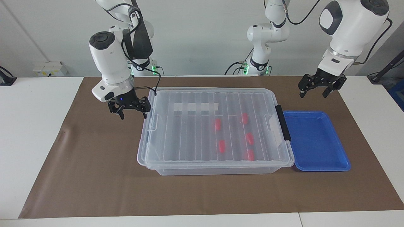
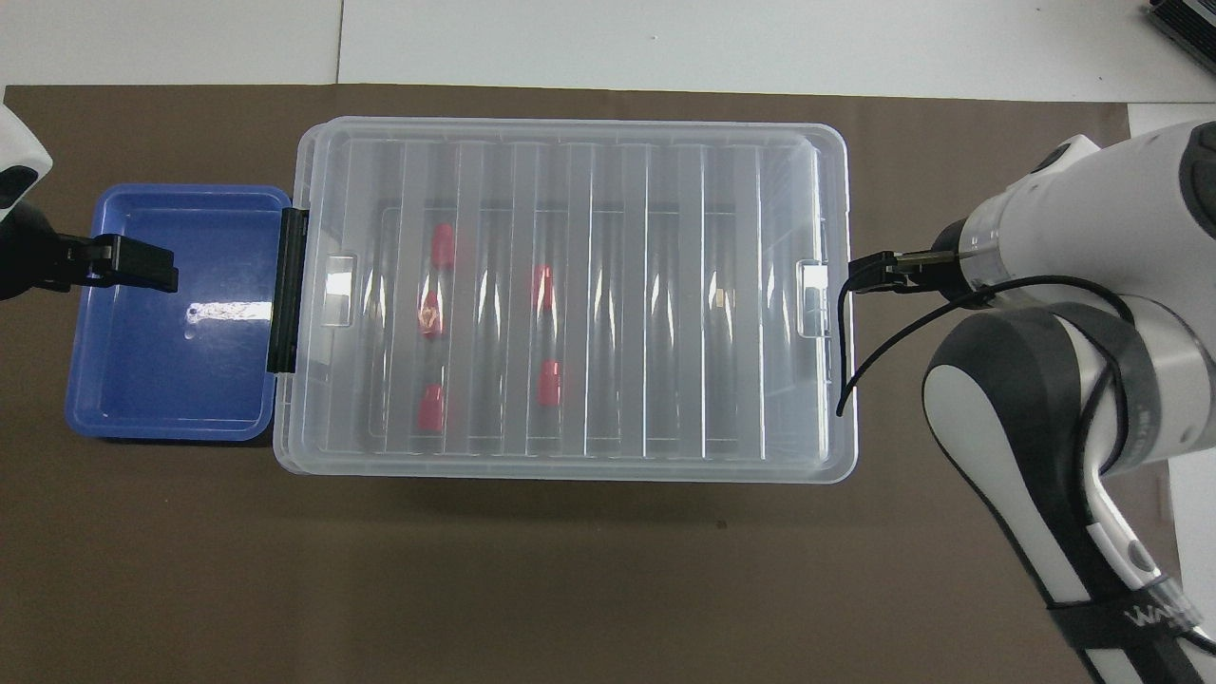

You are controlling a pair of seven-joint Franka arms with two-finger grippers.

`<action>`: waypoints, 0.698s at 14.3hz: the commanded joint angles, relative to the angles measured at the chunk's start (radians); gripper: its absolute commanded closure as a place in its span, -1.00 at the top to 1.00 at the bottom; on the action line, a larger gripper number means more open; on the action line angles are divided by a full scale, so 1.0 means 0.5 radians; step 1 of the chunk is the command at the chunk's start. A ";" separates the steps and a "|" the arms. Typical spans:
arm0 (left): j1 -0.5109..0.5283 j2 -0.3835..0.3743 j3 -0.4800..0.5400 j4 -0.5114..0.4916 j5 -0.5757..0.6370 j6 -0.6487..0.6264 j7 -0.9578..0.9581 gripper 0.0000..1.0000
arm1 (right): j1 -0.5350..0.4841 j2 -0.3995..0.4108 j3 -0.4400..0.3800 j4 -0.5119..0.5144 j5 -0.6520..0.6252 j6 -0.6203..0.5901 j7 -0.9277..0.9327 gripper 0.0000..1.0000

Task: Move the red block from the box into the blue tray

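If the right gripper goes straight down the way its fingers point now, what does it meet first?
Most likely the brown mat beside the box, at the right arm's end. The right gripper hangs open, and one fingertip is close to the lid's edge, so it could catch that rim; depth is unclear.
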 commanded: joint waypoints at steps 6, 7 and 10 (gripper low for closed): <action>-0.002 -0.029 0.009 -0.042 0.034 0.042 -0.028 1.00 | 0.017 0.048 0.001 -0.091 0.042 0.141 -0.092 1.00; -0.005 -0.029 0.009 -0.042 0.034 0.042 -0.031 1.00 | 0.020 0.048 0.001 -0.091 0.042 0.144 -0.080 1.00; -0.017 -0.032 0.009 -0.048 0.034 0.036 -0.031 1.00 | 0.017 0.048 -0.005 -0.091 -0.001 0.138 -0.007 1.00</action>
